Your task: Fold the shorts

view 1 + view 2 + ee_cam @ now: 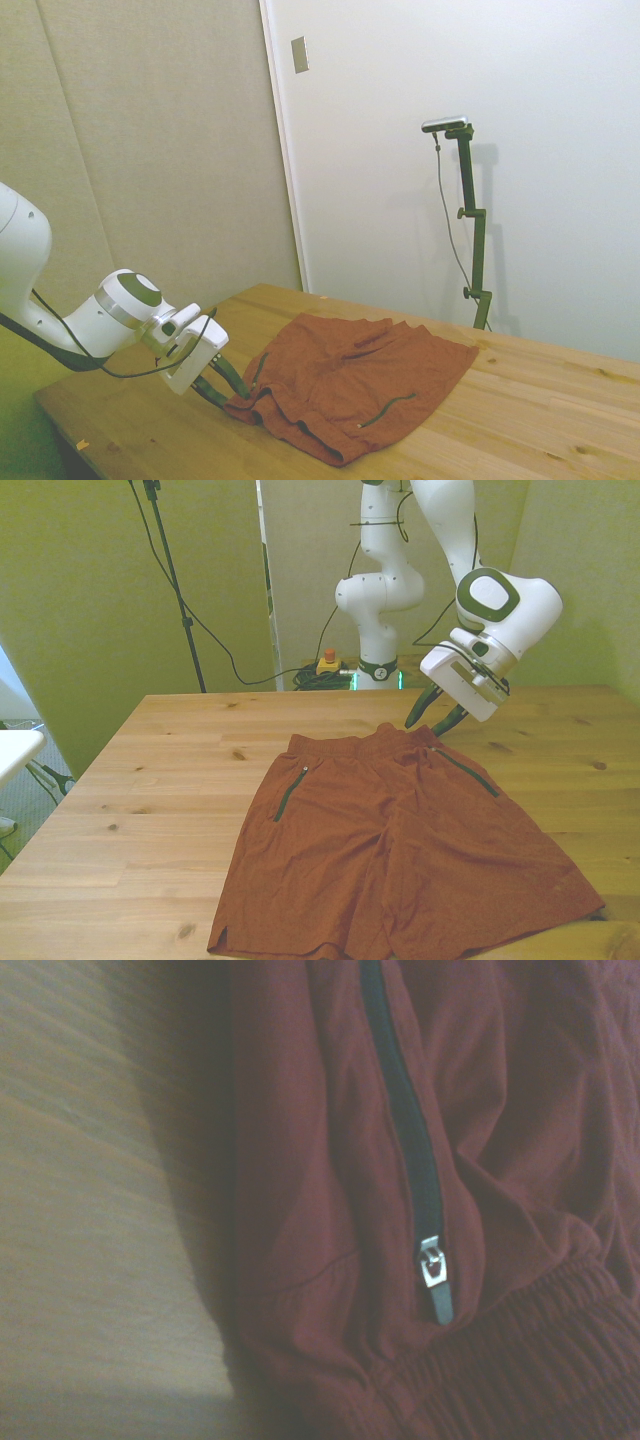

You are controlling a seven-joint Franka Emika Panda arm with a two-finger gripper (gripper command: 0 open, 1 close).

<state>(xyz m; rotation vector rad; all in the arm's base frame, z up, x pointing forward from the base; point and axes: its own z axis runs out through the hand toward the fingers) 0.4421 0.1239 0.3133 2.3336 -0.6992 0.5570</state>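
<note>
Lying spread flat across the lower middle of the front view, rust-orange shorts (400,860) on a wooden surface (160,810), waistband toward the top of the frame, both legs fanned toward the bottom edge. Marked by two thin dark green pocket zippers (290,793), one on each side below the waistband. Hovering at the waistband's right corner, upper right of centre in the front view, a white gripper (434,718) with dark jaws parted widely and pointed down at the cloth, empty. Seen in the side view at lower left, the same gripper (225,385) angled low, jaw tips at or just touching the near edge of the shorts (350,385); contact too close to call. Filling the wrist view, blurred orange fabric with one zipper (405,1150), its silver pull (436,1278) beside the gathered elastic waistband.

Judged as barely begun: no fold made, no layer doubled over. Left to do: gripping the waistband corner, then folding.
</note>
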